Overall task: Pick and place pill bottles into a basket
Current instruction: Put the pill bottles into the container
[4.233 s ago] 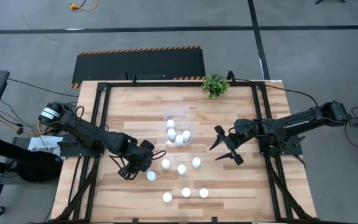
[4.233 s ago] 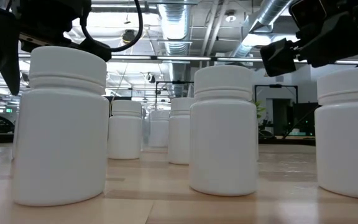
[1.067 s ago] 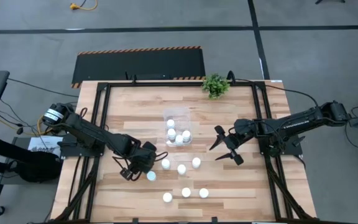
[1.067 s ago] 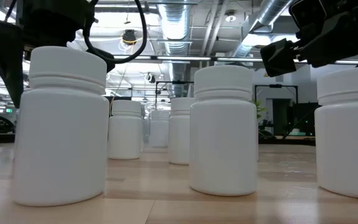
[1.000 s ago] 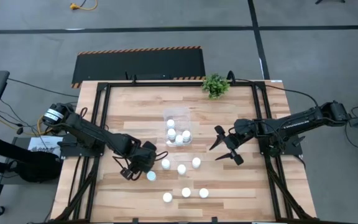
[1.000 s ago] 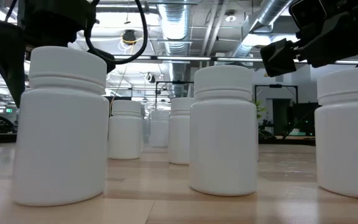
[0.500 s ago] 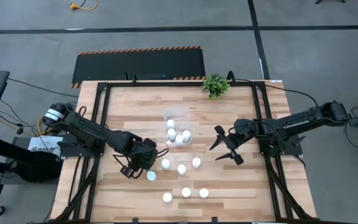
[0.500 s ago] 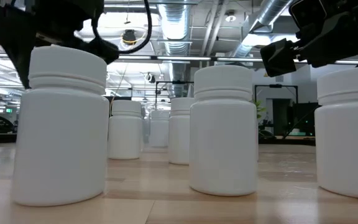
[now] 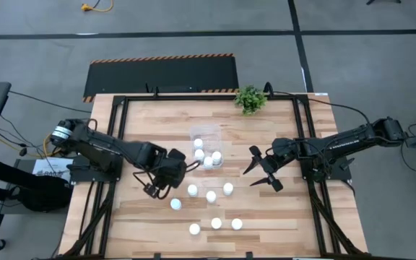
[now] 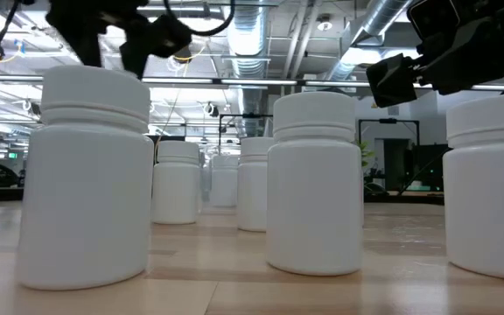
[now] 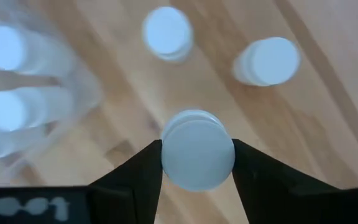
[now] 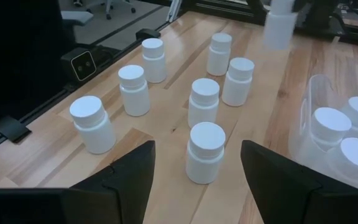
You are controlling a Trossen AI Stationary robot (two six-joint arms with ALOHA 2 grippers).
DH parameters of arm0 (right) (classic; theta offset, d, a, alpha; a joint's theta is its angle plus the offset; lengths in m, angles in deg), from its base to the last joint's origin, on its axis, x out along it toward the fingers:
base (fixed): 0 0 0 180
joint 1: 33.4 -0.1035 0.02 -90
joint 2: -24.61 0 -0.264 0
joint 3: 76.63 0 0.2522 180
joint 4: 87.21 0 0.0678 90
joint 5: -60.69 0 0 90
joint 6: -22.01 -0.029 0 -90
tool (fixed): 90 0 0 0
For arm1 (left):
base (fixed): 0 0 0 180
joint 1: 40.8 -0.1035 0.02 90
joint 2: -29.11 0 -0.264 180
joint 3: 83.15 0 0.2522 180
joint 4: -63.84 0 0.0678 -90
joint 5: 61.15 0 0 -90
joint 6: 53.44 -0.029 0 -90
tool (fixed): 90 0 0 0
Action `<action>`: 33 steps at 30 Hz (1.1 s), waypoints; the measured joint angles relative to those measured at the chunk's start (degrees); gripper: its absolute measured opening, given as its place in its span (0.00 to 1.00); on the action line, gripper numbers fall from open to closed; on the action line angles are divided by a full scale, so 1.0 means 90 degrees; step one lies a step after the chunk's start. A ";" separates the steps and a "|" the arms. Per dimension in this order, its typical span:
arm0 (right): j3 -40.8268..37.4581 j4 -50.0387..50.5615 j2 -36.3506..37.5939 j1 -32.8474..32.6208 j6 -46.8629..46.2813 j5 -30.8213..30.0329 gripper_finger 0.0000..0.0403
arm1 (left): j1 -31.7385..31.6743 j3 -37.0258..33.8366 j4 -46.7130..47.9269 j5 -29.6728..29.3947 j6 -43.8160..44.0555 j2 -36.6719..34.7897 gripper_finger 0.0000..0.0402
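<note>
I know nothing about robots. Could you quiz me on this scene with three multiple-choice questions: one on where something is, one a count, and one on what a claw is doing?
1. Where is the potted plant?
A. Inside the basket
B. At the table's edge, beyond the basket
C. Between the two grippers

2. How many pill bottles stand on the bare table, outside the basket?
A. Two
B. Seven
C. Fourteen

3. What is the left gripper doing?
A. Gripping a bottle
B. Open and empty
C. Holding the plant

Answers:
1 B: the potted plant sits by the table edge, beyond the basket.
2 B: seven pill bottles show on the wood in the high view.
3 A: the left gripper has its fingers closed on a pill bottle; the right gripper is open and empty.
</note>
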 joint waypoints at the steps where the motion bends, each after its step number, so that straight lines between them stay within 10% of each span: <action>1: 0.0000 -0.0001 0.0000 0.0000 -0.0002 0.0000 0.57 | -0.0073 0.0094 0.0070 -0.0046 -0.0059 0.0000 0.42; 33: 0.0000 0.0018 0.0000 0.0000 -0.0003 0.0000 0.57 | -0.2838 0.1174 -0.0691 -0.0061 -0.2247 0.0815 0.42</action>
